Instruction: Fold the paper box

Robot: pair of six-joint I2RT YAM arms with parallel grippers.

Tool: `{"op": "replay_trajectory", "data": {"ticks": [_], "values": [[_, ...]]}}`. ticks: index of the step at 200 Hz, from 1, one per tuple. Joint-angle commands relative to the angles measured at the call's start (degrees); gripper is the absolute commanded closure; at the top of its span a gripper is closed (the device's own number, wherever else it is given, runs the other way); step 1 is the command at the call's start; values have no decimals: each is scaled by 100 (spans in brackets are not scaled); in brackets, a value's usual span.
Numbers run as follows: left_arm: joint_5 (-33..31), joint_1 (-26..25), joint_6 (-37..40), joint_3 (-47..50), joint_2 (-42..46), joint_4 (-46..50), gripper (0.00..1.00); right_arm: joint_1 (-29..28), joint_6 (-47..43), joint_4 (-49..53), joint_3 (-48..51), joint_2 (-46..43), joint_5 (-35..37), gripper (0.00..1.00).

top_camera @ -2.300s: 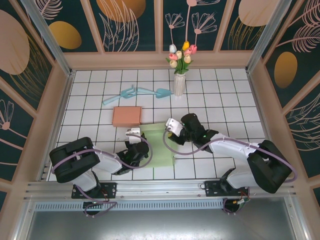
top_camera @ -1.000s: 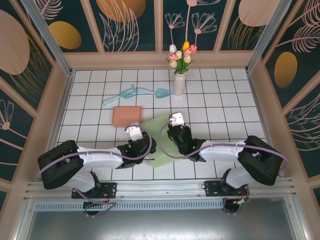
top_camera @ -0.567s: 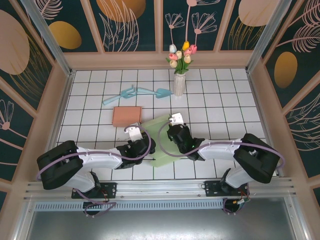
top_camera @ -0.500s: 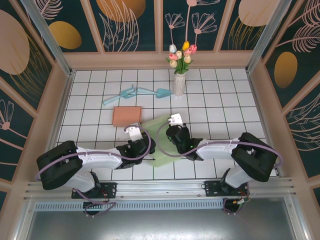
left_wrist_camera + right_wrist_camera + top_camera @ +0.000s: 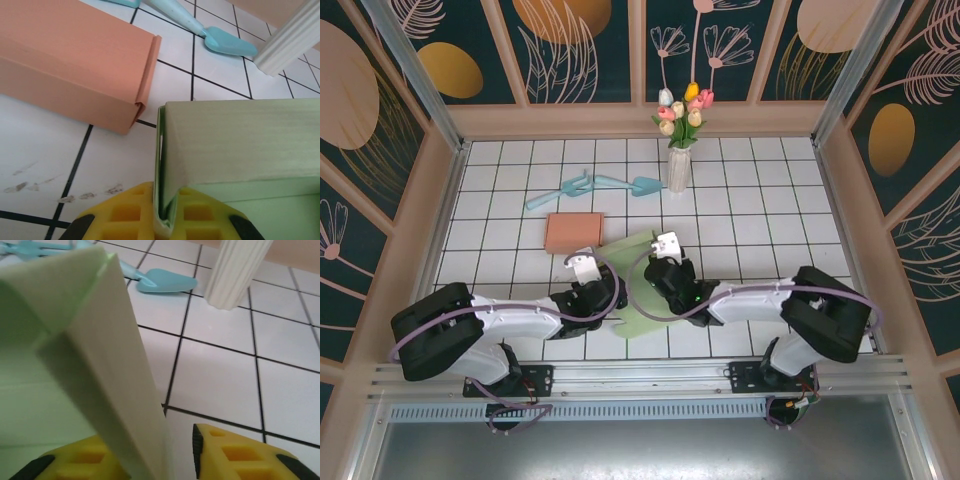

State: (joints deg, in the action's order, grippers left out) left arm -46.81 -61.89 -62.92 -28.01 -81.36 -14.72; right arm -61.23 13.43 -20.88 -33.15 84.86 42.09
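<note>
**A:** Where is the paper box?

**B:** The paper box (image 5: pixel 642 318) lies on the counter (image 5: pixel 760 210) between my two arms, near the orange box (image 5: pixel 573 232). It is a pale green sheet, partly creased and not yet a box.

**A:** What have the fingers got?

**B:** My left fingers (image 5: pixel 132 212) are pinched tight on the doubled edge on their side. My right fingers (image 5: pixel 237 455) stand apart with a raised flap between them. There is a clear gap beside one finger, so I don't call that a grip.

**A:** Which step is this, then?

**B:** Raising the side walls, I judge, somewhere in the early part of the fold. In the right wrist view the flap leans rather than stands square.

**A:** And next?

**B:** I'd close the right fingers on that flap, or press it over along its crease. The left side would anchor the sheet so it doesn't slide toward the orange box. The card looks thin, so I expect it to spring back if the crease isn't pressed home.
</note>
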Motion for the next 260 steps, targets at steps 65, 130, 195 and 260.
{"op": "replay_trajectory", "data": {"ticks": [65,130,195,260], "values": [[-436,19,39,120,117,-5,100,24,77,-39,987,-2547,-1459,44],[242,27,1940,-621,65,337,100,110,-341,1615,618,-3941,-1221,41],[2201,21,4044,-3430,-1365,3528,100,433,378,2447,875,-5808,150,37],[1900,20,4921,-5174,-2859,6209,100,621,496,2507,1389,-7516,-167,38]]}}
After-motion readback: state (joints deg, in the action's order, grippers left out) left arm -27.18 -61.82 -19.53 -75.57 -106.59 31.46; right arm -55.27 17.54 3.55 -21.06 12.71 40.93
